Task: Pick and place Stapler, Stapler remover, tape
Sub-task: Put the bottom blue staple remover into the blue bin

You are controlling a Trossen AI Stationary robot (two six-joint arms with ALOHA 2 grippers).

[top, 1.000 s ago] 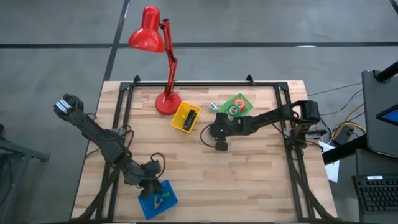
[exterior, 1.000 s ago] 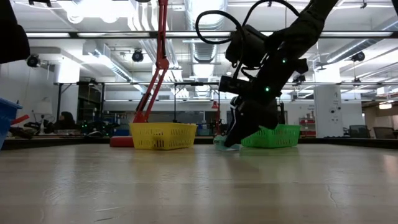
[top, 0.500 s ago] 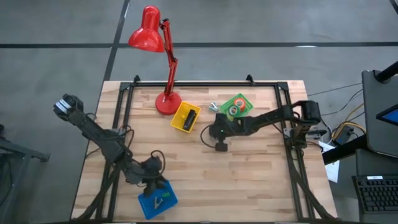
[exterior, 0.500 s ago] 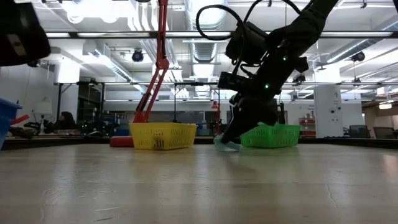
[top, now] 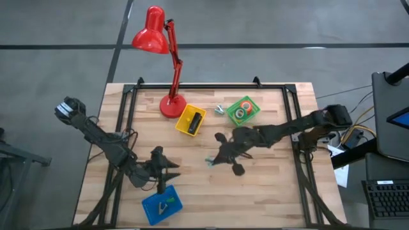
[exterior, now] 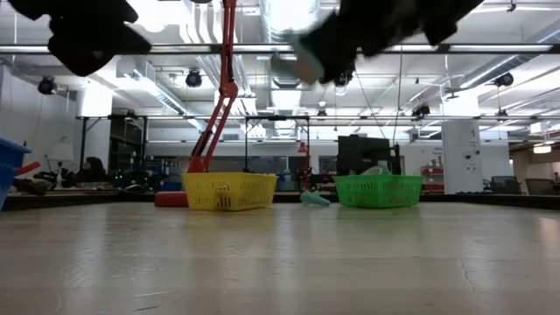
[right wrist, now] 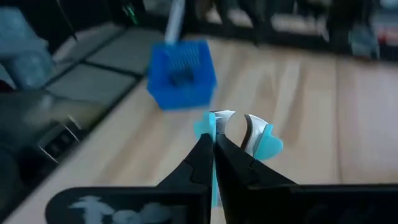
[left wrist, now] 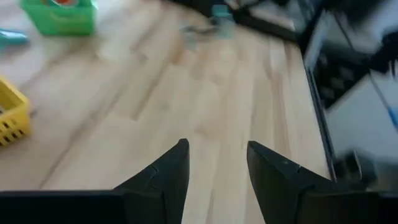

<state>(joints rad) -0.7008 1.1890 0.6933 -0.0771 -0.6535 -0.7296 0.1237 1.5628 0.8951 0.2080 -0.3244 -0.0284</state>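
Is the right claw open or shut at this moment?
Shut. In the right wrist view the right claw has its fingers pressed together on the light-blue staple remover, whose metal jaws and blue handles stick out past the tips.

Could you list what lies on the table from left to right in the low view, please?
Blue basket → red lamp base → yellow basket → teal staple remover → green basket.

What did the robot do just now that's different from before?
The right hand shut on the light-blue staple remover beside the green basket, lifted it and swung toward the blue basket. The left hand rose off that basket, open. Baskets and lamp stayed put.
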